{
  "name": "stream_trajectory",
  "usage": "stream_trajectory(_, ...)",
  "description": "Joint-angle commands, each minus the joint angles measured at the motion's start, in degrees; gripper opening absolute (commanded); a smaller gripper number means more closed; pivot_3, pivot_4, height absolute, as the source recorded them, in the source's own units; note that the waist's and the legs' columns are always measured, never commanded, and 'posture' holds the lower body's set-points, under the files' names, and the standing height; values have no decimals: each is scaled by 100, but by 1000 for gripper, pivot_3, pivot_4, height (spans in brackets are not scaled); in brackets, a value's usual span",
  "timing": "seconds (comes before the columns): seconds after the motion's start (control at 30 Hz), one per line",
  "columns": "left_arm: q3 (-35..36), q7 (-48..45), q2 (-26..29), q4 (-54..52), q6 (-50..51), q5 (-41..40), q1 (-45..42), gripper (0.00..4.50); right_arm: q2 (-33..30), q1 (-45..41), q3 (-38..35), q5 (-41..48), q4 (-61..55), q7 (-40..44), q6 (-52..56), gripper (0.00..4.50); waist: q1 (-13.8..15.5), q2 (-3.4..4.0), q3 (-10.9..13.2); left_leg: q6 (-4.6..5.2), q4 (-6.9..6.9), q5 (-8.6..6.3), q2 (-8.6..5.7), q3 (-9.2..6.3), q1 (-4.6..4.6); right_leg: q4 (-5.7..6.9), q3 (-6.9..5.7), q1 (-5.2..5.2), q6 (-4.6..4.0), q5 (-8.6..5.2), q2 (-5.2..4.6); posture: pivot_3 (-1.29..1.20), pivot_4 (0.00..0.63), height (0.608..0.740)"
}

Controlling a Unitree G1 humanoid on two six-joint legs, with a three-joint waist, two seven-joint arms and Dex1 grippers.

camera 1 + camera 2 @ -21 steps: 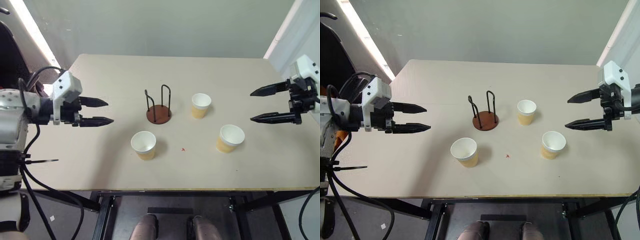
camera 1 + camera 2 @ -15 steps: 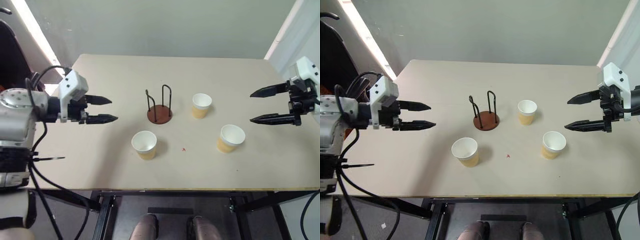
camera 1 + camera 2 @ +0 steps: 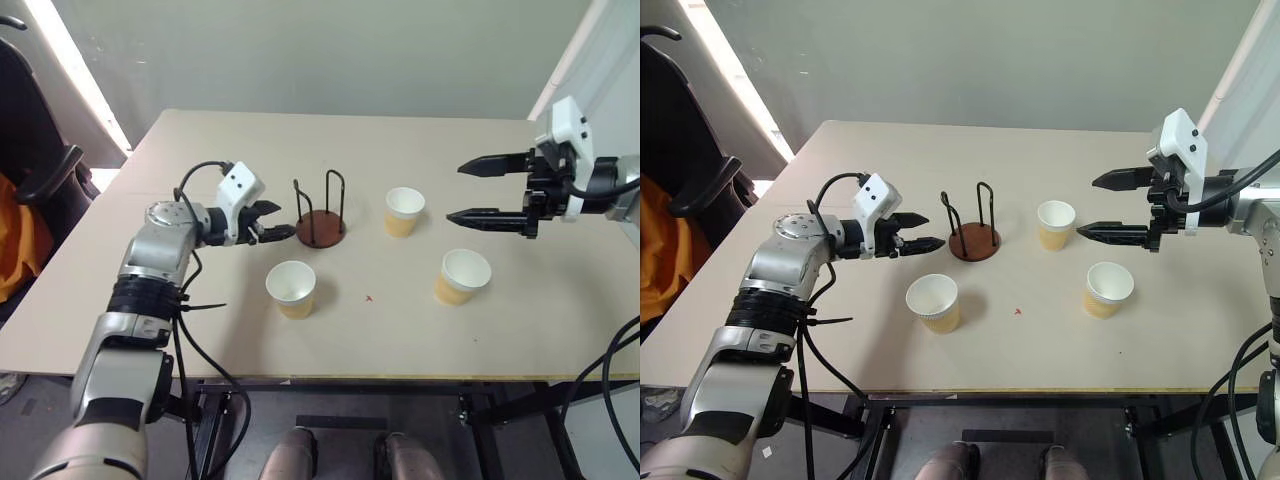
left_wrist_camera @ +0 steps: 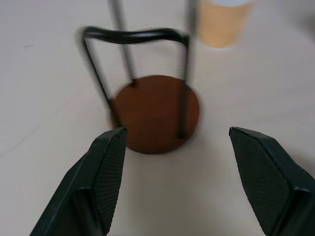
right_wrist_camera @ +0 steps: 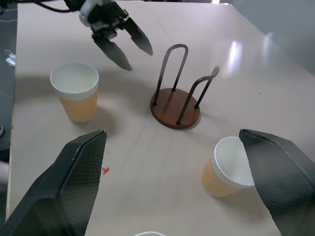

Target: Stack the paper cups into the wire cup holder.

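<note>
Watch your left gripper point(image 3: 283, 220) first: its two black fingers are spread and empty, and their tips sit just beside the small wire cup holder with the round reddish-brown base and thin black upright loops point(image 3: 319, 226). The holder looks light, so if you push further in at this height you would likely shove it across the pale beige table point(image 3: 200, 330) or tip it, and a finger could catch on a wire loop. A shifted or toppled holder would spoil every placement after it.

Your right gripper point(image 3: 482, 190) hangs above the table toward the right edge, fingers wide apart and holding nothing. The pale yellow-tan paper cup with the white rim point(image 3: 403, 211) standing just right of the holder lies near it, a little to its left and below. A second identical cup point(image 3: 461, 275) stands nearer the front edge, almost under that gripper's lower finger. If you descend carelessly you could knock either one over, or crush a thin wall by closing too hard.

The third cup point(image 3: 291, 289) stands upright in front of the holder, toward the front edge and close below your left gripper. All three cups are upright and apart from each other; none is in the holder yet.
</note>
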Motion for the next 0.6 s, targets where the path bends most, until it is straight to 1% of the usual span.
stream_trajectory(0.03,203,494,-559,799,-217,4,-655,3530,-60,-20,-216,168,-339,-194,122,4500,46,0,0,0,4,1,-3,1,-2,0,-1,2,2,0,-1,0,150,740)
stream_trajectory(0.13,218,476,-790,1204,-335,12,-930,3530,-88,52,-201,146,-390,-267,103,4500,73,0,0,1,16,2,-5,-2,-8,-2,-2,3,9,4,-2,0,150,740)
stream_trajectory(0.37,133,480,-1036,1692,-588,167,-1160,3530,-151,106,-238,142,-409,-384,73,4500,60,0,0,4,25,2,-7,9,-7,-6,9,7,27,10,-1,0,150,740)
stream_trajectory(0.47,167,538,-1090,1817,-642,200,-1249,3009,-162,136,-262,149,-432,-448,78,4500,62,0,0,4,27,3,-7,9,-8,-7,9,7,31,10,-1,0,150,740)
stream_trajectory(0.6,206,534,-1068,1912,-710,218,-1314,1618,-208,181,-262,135,-454,-475,39,4500,62,0,0,5,29,3,-9,11,-9,-9,11,8,36,10,-1,0,150,740)
